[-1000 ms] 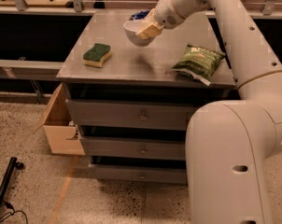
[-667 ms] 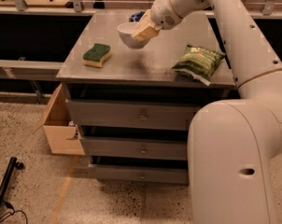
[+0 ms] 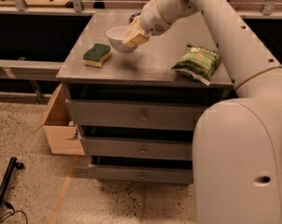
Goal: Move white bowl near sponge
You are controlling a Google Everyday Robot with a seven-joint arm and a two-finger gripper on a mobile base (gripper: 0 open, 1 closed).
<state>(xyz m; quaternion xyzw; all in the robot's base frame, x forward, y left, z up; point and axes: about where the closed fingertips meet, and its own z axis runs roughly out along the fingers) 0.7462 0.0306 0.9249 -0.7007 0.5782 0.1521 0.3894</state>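
Upper centre of frame: robot arm reaches in from right, hand (image 3: 133, 35) pinching right rim of white bowl (image 3: 116, 36). Bowl sits low over grey tabletop (image 3: 150, 62), just right of sponge (image 3: 96, 54); contact with either unclear. Green snack bag (image 3: 198, 62) lies well apart, at right edge. Cardboard box (image 3: 61, 132) on floor, lower left.

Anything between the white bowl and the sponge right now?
Nothing: only a narrow strip of bare tabletop, in the camera view. The claw grips the white bowl by its rim, opposite the sponge.
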